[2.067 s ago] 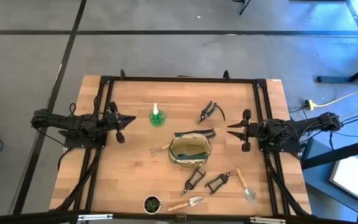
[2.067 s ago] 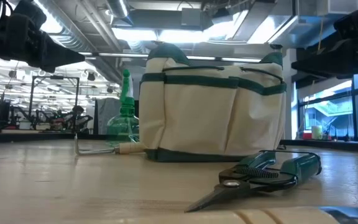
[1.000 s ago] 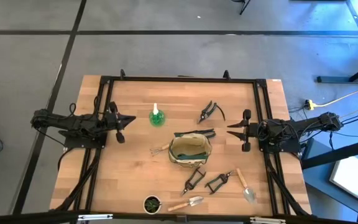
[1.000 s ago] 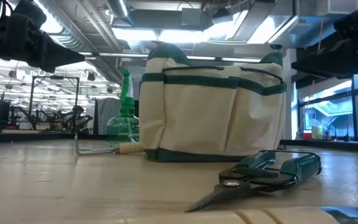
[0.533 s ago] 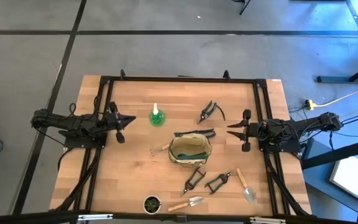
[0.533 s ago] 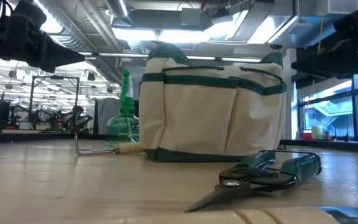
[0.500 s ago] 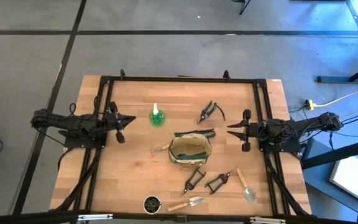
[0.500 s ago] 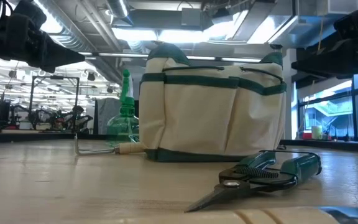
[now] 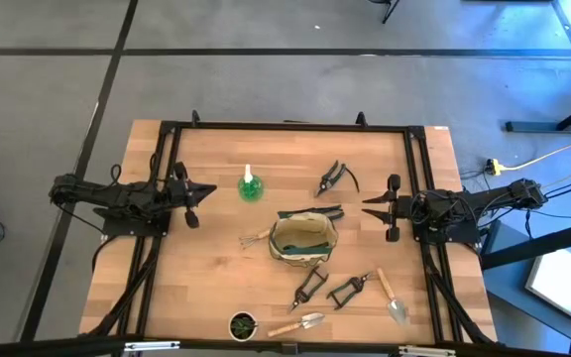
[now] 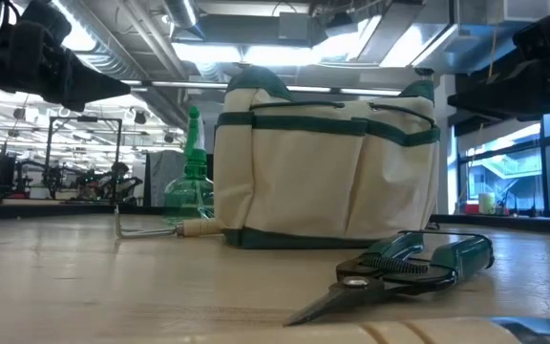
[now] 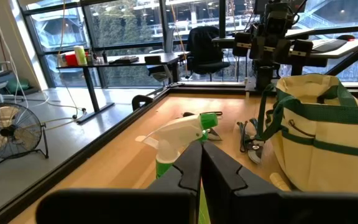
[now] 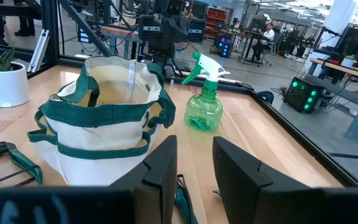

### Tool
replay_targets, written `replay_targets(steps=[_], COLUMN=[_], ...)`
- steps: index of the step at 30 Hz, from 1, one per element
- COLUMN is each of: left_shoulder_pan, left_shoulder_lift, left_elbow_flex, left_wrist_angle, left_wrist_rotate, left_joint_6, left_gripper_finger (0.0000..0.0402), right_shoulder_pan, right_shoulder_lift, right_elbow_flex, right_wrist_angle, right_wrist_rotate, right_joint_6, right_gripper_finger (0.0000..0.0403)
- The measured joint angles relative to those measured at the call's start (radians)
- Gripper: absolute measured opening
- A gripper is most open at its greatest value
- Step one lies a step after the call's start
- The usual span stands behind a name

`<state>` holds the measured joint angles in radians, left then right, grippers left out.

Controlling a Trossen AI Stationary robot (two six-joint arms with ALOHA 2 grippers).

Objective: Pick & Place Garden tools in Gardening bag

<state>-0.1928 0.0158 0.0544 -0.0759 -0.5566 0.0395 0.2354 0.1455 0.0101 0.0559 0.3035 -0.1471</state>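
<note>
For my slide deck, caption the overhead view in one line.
Both arms wait at the table edges, gardening bag mid-table, spray bottle, pruners and trowels scattered around it.

The wooden table carries the gardening bag, spray bottle, pruners, trowels and potted plant.
</note>
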Motion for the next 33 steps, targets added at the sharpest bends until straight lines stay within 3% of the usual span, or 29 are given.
replay_targets(steps=[24, 29, 33], left_shoulder_pan=[0.000, 0.000, 0.000], left_shoulder_lift=[0.000, 0.000, 0.001], left_elbow_flex=[0.000, -0.005, -0.004], left_wrist_angle=[0.003, 0.138, 0.281], left_wrist_rotate=[0.000, 0.013, 0.119], left_joint_6=[0.000, -0.043, -0.159], left_gripper_finger=[0.0006, 0.0006, 0.0006], right_shoulder_pan=[0.000, 0.000, 0.000], right_shoulder_lift=[0.000, 0.000, 0.000], right_elbow_flex=[0.000, 0.000, 0.000], right_wrist_angle=[0.000, 0.000, 0.013], right_wrist_rotate=[0.000, 0.000, 0.003], right_joint_6=[0.000, 0.000, -0.110], right_gripper_finger=[0.0106, 0.0106, 0.0106])
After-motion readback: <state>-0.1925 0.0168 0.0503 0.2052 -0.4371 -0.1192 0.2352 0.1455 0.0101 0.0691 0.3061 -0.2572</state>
